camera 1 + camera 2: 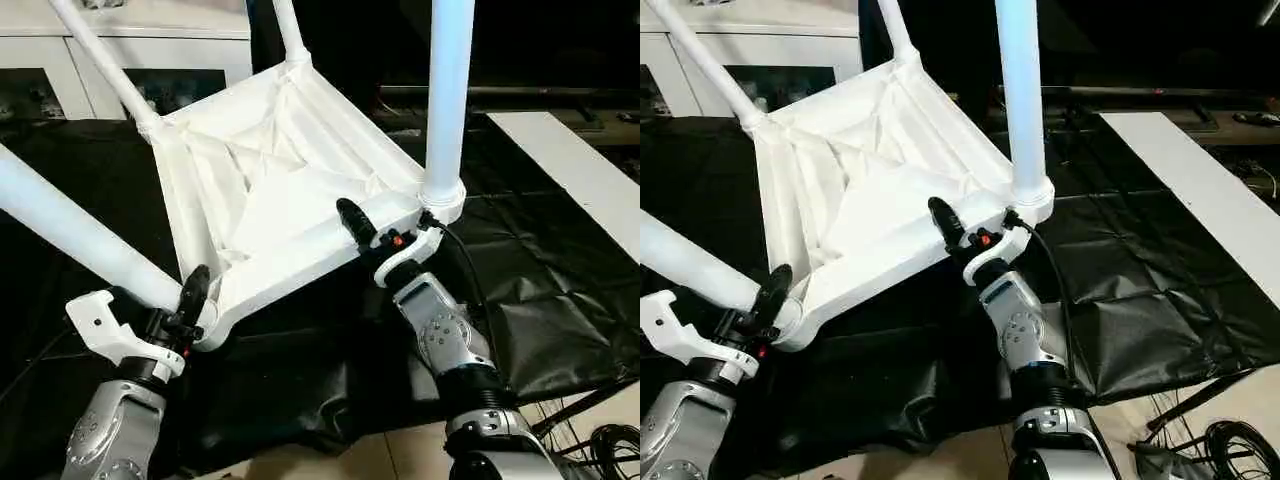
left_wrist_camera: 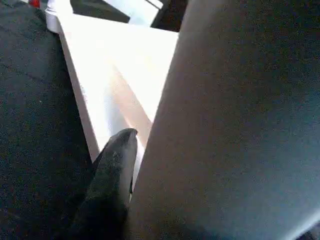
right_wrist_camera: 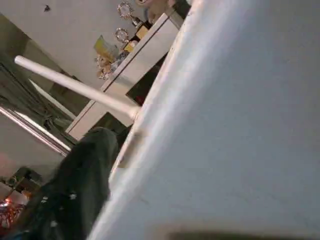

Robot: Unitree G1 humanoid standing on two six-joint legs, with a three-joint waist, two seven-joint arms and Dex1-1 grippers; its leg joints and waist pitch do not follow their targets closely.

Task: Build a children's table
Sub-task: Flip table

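1. the children's table (image 1: 290, 200) lies upside down and tilted on a black sheet (image 1: 560, 300), its four legs fitted in the corner sockets.
2. left claw (image 1: 190, 305) sits at the near-left corner, clamped on the near-left leg (image 1: 70, 230) just beside its socket.
3. right claw (image 1: 385, 235) sits at the near rim (image 1: 300, 262), one black finger (image 1: 355, 220) over the edge, beside the near-right leg (image 1: 447, 90); grip on the rim cannot be told.
4. a white cabinet (image 1: 60, 50) stands behind.

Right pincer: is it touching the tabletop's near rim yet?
Touching. In the left eye view the right pincer straddles the tabletop's near rim, one black finger lying over the rim's top; the right wrist view shows that finger against the white plastic.
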